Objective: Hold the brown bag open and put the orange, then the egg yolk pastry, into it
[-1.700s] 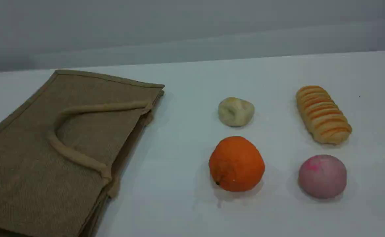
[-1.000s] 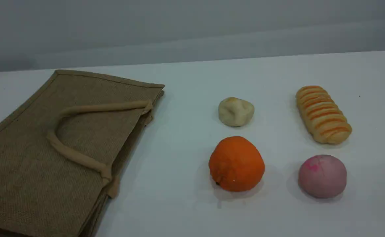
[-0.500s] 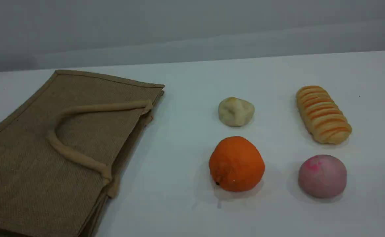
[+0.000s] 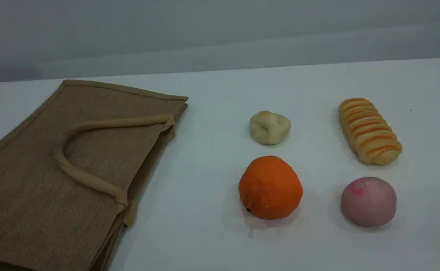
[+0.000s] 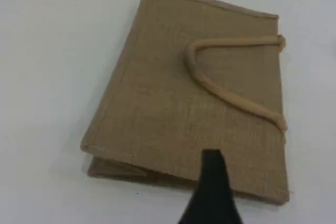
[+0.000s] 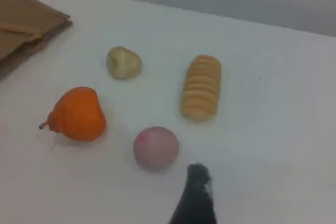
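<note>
1. The brown bag (image 4: 54,169) lies folded flat on the left side of the bench (image 4: 205,241). Its upper handle (image 4: 88,180) is flopped across the top face. The mouth edge faces right, toward the food. The bag's near left part is cut off by the scene view's frame.
2. The orange (image 4: 270,187) sits right of the bag's mouth, well apart, with a bare strip of bench between them. The egg yolk pastry (image 4: 269,127) is just behind the orange, not touching it.
3. Farther right are the striped bread roll (image 4: 369,131) at the back and the pink bun (image 4: 368,201) in front. The four pieces form a loose square with open lanes between them.
4. The bench's far edge runs behind the bag's back corner. Open bench lies in front of the orange and the bun.
5. Left claw (image 5: 212,167): one dark fingertip shows over the bag's near edge. The claw is spread wide and grips nothing.
6. Right claw (image 6: 197,179): one fingertip shows over bare bench, near the pink bun. The claw is spread wide and grips nothing.
</note>
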### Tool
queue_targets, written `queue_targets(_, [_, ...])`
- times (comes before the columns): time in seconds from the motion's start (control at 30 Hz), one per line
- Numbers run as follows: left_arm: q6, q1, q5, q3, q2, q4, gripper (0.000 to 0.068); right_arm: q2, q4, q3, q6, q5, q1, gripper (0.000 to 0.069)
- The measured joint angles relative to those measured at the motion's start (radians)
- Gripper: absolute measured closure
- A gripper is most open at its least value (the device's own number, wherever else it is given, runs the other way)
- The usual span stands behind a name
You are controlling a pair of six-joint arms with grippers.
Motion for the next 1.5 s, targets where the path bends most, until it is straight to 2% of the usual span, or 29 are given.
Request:
queue_targets(0.13, [-0.017,0.0,-0.002,-0.003,0.019,0.016,0.0178,0.002,0.0,0.0,0.0,0.0,0.0,0.0149])
queue_targets(0.27, [-0.08,0.0,-0.05,-0.031,0.079,0.096,0.0178,0.083,0.011,-0.022,0.033,-0.023,0.001,0.0149])
queue_targets(0.4, [-0.082,0.0,-0.114,-0.081,0.187,0.161,0.0178,0.196,0.03,-0.073,0.052,-0.083,0.002,0.0153])
queue_targets(0.47, [-0.082,-0.008,-0.113,-0.121,0.254,0.156,0.0178,0.26,0.03,-0.113,0.051,-0.112,0.002,0.0164])
queue_targets(0.57, [-0.082,-0.042,-0.127,-0.187,0.367,0.108,0.0178,0.356,0.03,-0.177,0.051,-0.149,0.002,0.0183])
queue_targets(0.7, [-0.082,-0.079,-0.13,-0.293,0.534,0.108,0.0178,0.485,0.026,-0.259,0.051,-0.209,0.002,0.0188])
queue_targets(0.8, [-0.082,-0.08,-0.154,-0.369,0.666,0.108,0.0178,0.573,0.022,-0.299,0.05,-0.241,0.002,0.0189])
queue_targets(0.93, [-0.082,-0.08,-0.215,-0.437,0.819,0.108,0.0178,0.672,0.022,-0.302,0.05,-0.26,0.002,0.019])
queue_targets(1.4, [-0.083,-0.08,-0.355,-0.44,1.234,0.105,0.0178,0.911,0.038,-0.308,0.05,-0.331,0.002,0.019])
queue_targets(1.5, [-0.113,-0.08,-0.361,-0.449,1.302,0.105,0.0178,0.947,0.038,-0.308,0.05,-0.334,0.002,0.019])
